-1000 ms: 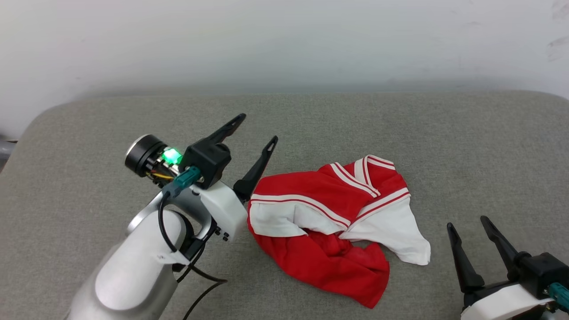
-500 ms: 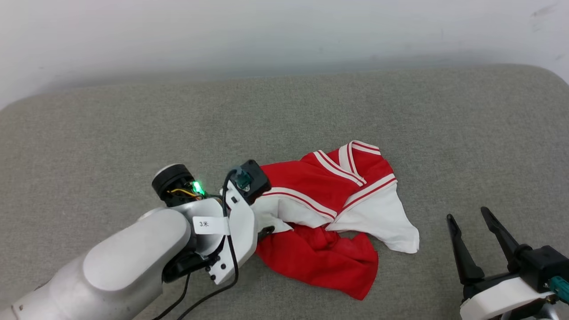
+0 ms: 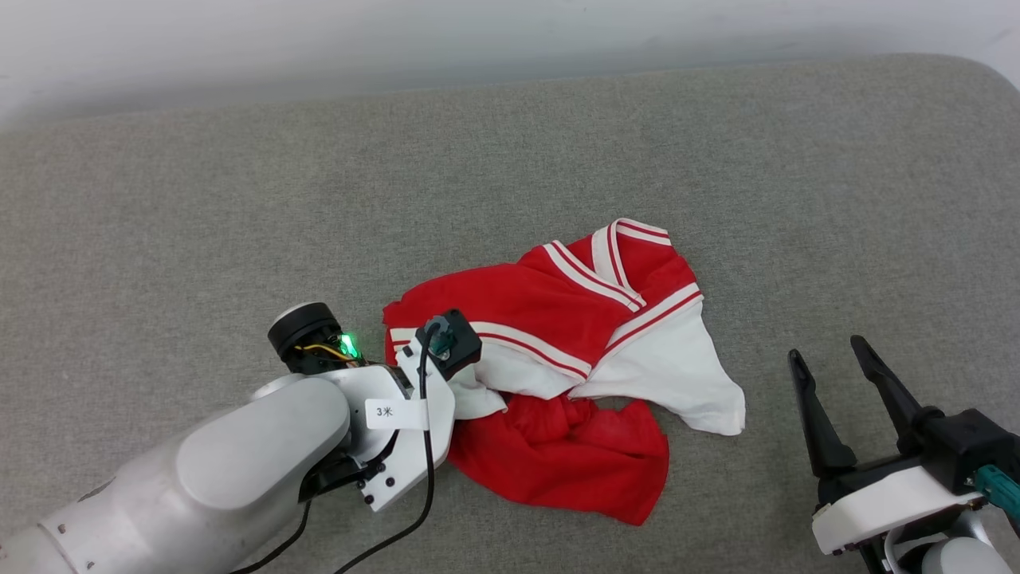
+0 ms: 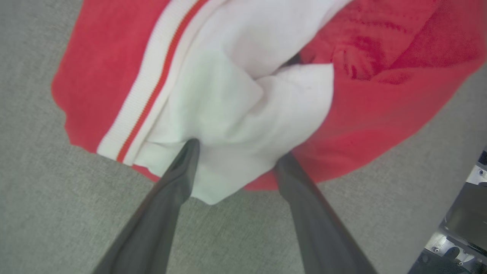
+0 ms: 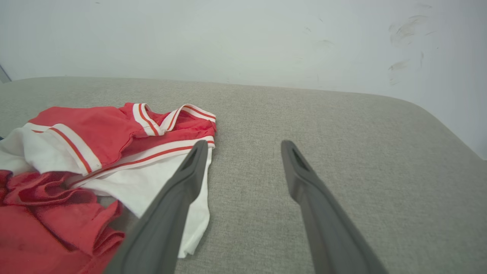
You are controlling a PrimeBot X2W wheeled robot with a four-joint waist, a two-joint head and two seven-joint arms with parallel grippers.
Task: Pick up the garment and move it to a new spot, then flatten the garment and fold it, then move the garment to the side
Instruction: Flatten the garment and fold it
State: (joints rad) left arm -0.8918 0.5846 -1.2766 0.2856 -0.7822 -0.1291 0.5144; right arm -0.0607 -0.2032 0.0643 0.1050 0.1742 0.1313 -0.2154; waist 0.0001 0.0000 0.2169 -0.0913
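Where the left arm bent down at the near left, the left gripper [image 4: 237, 150] had its fingers spread, both tips set against a white sleeve fold at the near-left edge of the garment [image 3: 574, 319], not pinching it. At the near right, the right gripper [image 3: 827, 348] stood spread and empty, apart from the cloth. The garment lay crumpled near the middle of the grey cushion [image 3: 239, 199], its striped collar toward the far side. Beyond the cushion rose a pale wall [image 5: 228, 38].
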